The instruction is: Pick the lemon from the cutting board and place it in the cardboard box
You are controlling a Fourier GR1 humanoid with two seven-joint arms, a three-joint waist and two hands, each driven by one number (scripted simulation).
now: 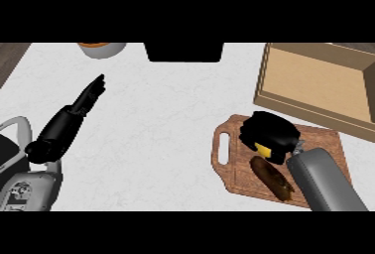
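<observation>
Now | right hand (270,131) fingers round lemon (263,149) over cutting board (240,174) | left hand (89,96) fingers straight | cardboard box (307,84) adjacent

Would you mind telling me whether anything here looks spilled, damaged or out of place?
Nothing stands out: the cardboard box sits open, the cutting board lies flat, and the right hand curls over the lemon.

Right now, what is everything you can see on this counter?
counter: one, white.
cardboard box: one, tan, open, far right.
cutting board: one, brown wood, near right.
lemon: one, yellow, at the board, within the right hand.
oblong food item: one, dark brown, on the board.
black object: one, far edge, centre.
round container: one, white and orange, far left.
left hand: one, black, open, left side.
right hand: one, black, curled round the lemon.
</observation>
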